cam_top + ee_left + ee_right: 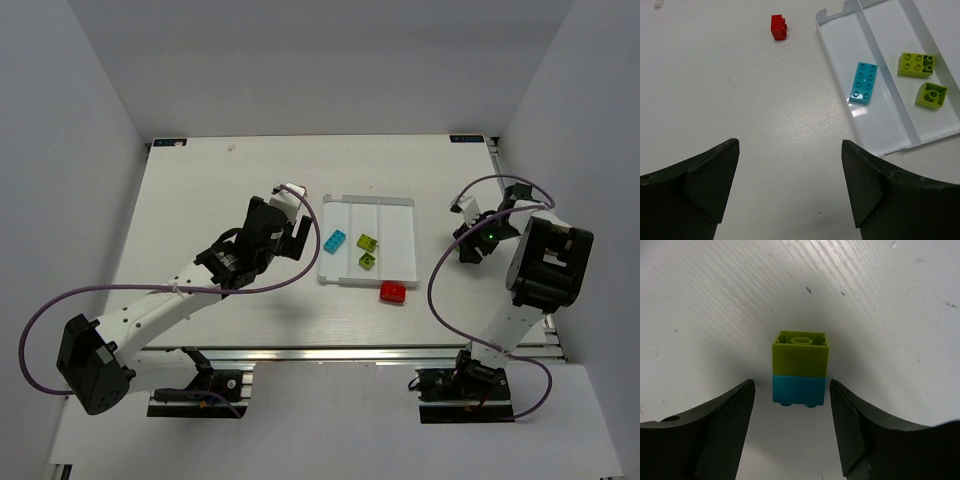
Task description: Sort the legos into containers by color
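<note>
Straddling a lime-on-cyan stack toward the right edge of the bench, the right fingers stand open, probably lining up a grasp; only that wrist view shows the stack, overhead hides it. Left fingers open beside the mid-bench tray: cyan brick, two lime bricks sorted, red brick outside it

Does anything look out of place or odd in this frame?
Yes. Between the open fingers of the right gripper, a lime brick is clipped onto a cyan brick on the table: two colours joined cannot go into one compartment. A red brick also lies off the tray, by its near right corner.
</note>
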Motion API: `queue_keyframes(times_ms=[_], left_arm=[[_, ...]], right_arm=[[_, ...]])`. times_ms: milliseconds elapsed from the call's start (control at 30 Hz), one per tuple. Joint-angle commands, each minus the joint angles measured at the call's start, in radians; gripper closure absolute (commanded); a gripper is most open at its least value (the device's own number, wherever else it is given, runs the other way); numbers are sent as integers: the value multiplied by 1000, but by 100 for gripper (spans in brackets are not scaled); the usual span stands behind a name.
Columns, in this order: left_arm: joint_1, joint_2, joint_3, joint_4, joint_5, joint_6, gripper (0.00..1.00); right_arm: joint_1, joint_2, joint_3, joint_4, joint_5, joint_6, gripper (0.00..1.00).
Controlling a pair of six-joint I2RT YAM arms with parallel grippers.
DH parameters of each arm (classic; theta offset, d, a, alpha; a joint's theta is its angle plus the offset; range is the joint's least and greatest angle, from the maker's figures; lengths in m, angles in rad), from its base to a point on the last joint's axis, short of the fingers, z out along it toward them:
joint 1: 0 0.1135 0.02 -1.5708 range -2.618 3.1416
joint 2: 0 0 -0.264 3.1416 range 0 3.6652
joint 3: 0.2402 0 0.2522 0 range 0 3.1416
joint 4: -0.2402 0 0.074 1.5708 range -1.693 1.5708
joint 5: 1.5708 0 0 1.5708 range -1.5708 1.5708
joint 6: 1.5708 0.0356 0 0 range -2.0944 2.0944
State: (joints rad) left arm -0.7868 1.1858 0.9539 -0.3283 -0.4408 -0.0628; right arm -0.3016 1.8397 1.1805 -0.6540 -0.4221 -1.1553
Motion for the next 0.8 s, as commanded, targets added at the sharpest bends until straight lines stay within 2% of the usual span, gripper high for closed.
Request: queue_keyframes(times_ms=[0, 333, 433, 467, 500, 533, 567, 633, 667, 767], left_arm=[[0, -12, -4, 18, -21, 8, 7], [0, -8, -4, 20, -21, 6, 7], [0, -8, -6, 21, -18, 6, 7], [0, -11, -6, 20, -7, 6, 7], [0, -15, -7, 26, 10, 6, 7], [0, -23, -9, 29, 36, 14, 8], [0, -47, -21, 50, 131, 17, 8], [0, -86, -44, 87, 251, 30, 11], [0, -121, -65, 127, 363, 32, 11], [0, -156, -93, 217, 517, -12, 11]], right_arm=[[-5, 21, 28, -3, -26, -9, 33], [-13, 12, 14, 19, -63, -14, 51], [-16, 10, 10, 30, -75, -4, 64], [-17, 6, 4, 36, -78, -3, 75], [-21, -2, 1, 39, -79, -1, 80], [-22, -10, -4, 40, -93, -3, 83], [-21, -17, -5, 27, -104, -6, 89], [-22, -51, -5, -7, -151, -20, 94], [-22, -74, -7, -44, -167, -39, 95], [-16, -225, -44, -122, -240, -85, 97]])
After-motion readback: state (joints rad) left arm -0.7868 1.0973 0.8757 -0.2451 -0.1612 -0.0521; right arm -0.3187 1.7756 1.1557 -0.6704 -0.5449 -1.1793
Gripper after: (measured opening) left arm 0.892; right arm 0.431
